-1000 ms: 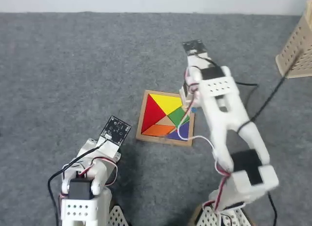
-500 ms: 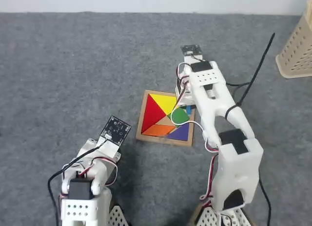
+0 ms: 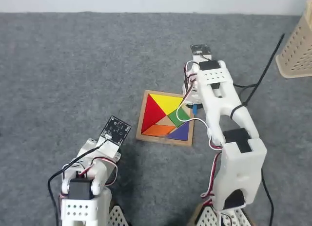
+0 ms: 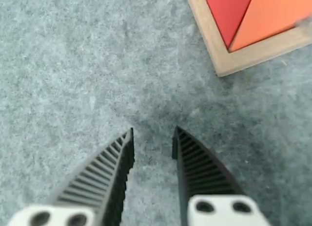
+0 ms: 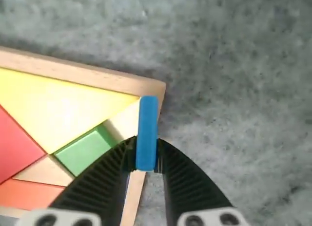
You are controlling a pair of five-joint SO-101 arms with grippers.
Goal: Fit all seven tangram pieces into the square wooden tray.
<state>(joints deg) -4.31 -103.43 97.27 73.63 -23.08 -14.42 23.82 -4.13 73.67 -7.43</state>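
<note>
Surface: grey carpet (image 3: 73, 65), with a pale wall strip (image 3: 146, 1) along its far edge. A slatted basket (image 3: 297, 50) stands at the far right, well apart. The tray (image 3: 140, 120) lies between the arms, nearer the right one, and holds coloured pieces (image 3: 165, 103). Right wrist view: the right gripper (image 5: 145, 147) clamps a blue piece (image 5: 147, 131) on edge over the tray's corner, beside a pale gap (image 5: 124, 122) next to the green piece (image 5: 80, 150). Left wrist view: the left gripper (image 4: 152, 138) sits low over carpet, jaws slightly apart with nothing between them, a tray corner near. Wide carpet lies open left of the tray.
</note>
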